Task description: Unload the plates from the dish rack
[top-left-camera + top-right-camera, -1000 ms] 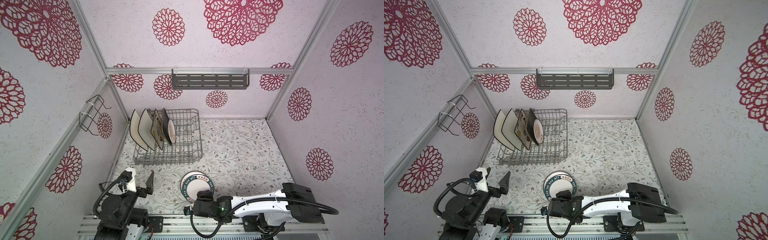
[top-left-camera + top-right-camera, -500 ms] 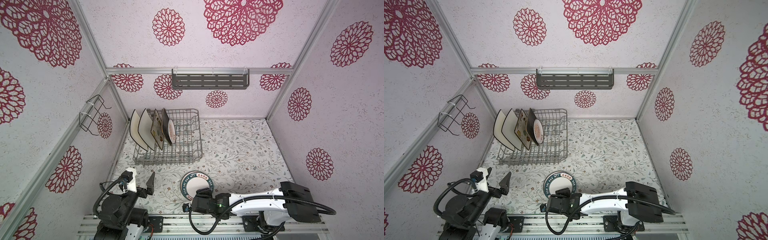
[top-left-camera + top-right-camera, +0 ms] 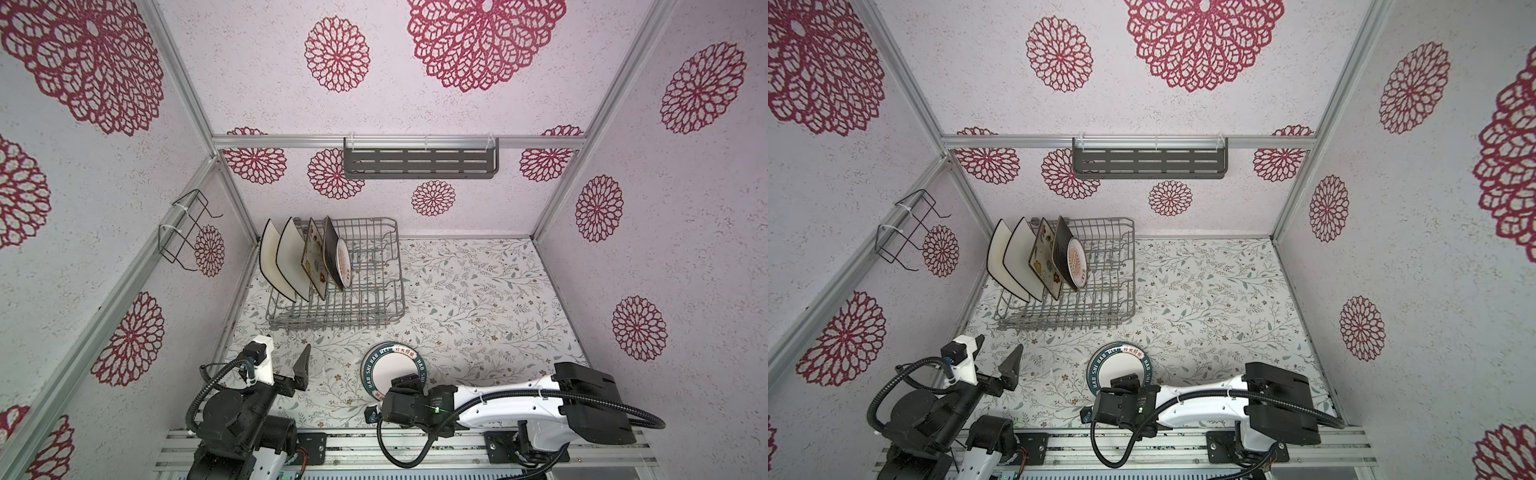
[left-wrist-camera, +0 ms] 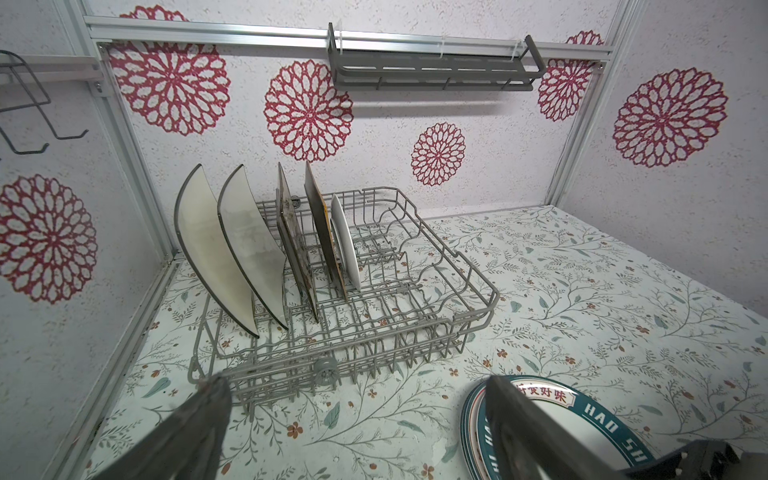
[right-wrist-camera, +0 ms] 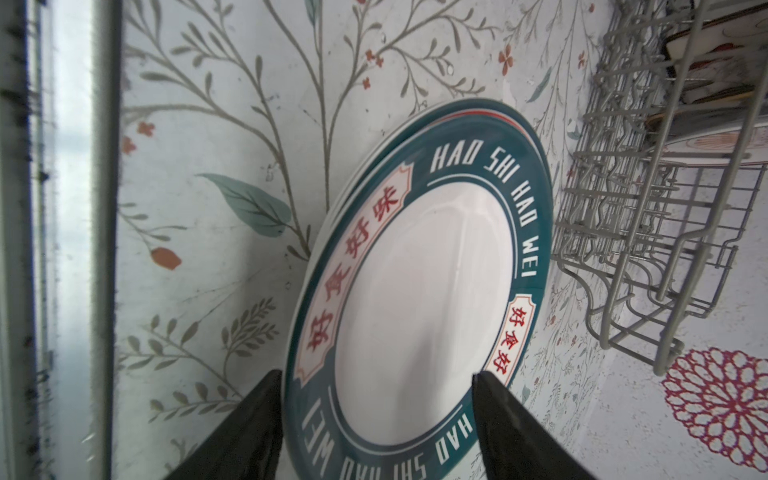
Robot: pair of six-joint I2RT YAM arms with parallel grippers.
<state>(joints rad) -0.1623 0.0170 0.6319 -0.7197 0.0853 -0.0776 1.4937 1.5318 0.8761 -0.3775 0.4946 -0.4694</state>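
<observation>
**Top views.**
- Grey wire dish rack [image 3: 365, 309], rectangular with raised sides. It stands at the back left of the leaf-printed tabletop [image 3: 478, 299], close to the left wall.
- On edge in a row at the rack's left end, from the wall inward:
  - outer white black-rimmed square plate [image 3: 272, 257]
  - inner white black-rimmed square plate [image 3: 293, 258]
  - cream flowered square plate [image 3: 314, 262]
  - dark brown square plate [image 3: 330, 249]
  - small round white plate with orange sunburst centre [image 3: 344, 264]
- Round white plate with dark teal lettered rim [image 3: 388, 365], lying flat on the tabletop in front of the rack and apart from it.
- Right gripper [image 3: 1125, 380], over the near edge of the teal-rimmed plate. Its fingers are hidden under the wrist in both top views.
- Left gripper [image 3: 996, 353], at front left, short of the rack, with its jaws spread and nothing between them.
- Dark grey slotted metal shelf [image 3: 419, 163], on the back wall rail.
- Thin black wire bracket [image 3: 185, 232], on the left wall.

**Left wrist view.**
- The left gripper's fingers [image 4: 187, 432] stand wide apart and hold nothing.
- The rack lies beyond them, its five plates upright and leaning slightly.
- One finger partly covers the teal-rimmed plate.

**Right wrist view.**
- The right gripper's fingers [image 5: 511, 424] stand apart, with the near rim of the teal-rimmed plate between them. Whether either finger touches the plate cannot be told.
- White edges of further crockery show under that plate.
- A corner of the rack is near the plate, not touching it.
</observation>
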